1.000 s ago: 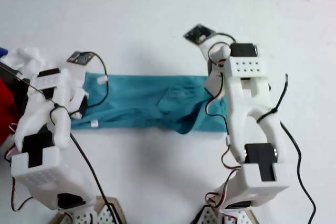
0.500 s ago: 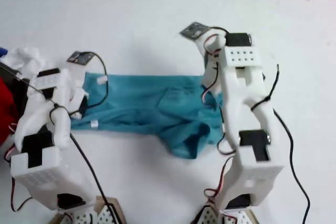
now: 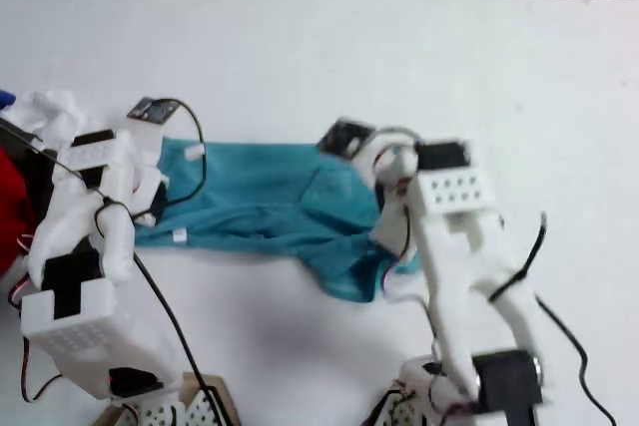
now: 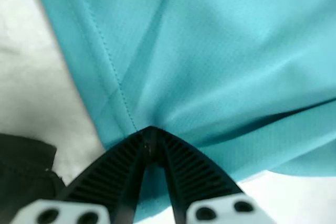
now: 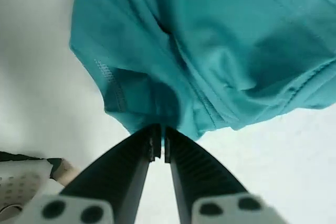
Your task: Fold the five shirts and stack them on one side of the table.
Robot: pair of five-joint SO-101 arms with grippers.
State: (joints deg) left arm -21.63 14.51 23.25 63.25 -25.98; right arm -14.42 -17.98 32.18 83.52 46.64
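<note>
We are looking down on a white surface [image 3: 300, 37] where one teal shirt [image 3: 270, 197] is lying stretched sideways between two white robot arms.

Compared with a second ago, the right arm [image 3: 464, 236] is sitting farther toward the left arm and closer to the arm bases. It is carrying the shirt's right end with it. That end is no longer lying flat out to the right. It is now bunching into a loose fold that is sagging toward the near edge, and the shirt is spanning less of the surface. The left arm [image 3: 75, 236] is staying where it was, at the shirt's left end.

In the left wrist view, the left claw [image 4: 149, 141] is pinching the shirt with its black ribbed jaws meeting at a stitched seam near the fabric's edge. In the right wrist view, the right claw [image 5: 159, 142] is closing on a hemmed corner of the shirt, its jaws nearly touching, with gathered cloth hanging just beyond the tips.

At the far left edge of the high view, a red cloth [image 3: 8, 209] and a crumpled white cloth [image 3: 50, 107] are lying beside the left arm.

Two small white tabs [image 3: 193, 151] are showing near the shirt's left end, and any print on them is too small for us to read.
</note>
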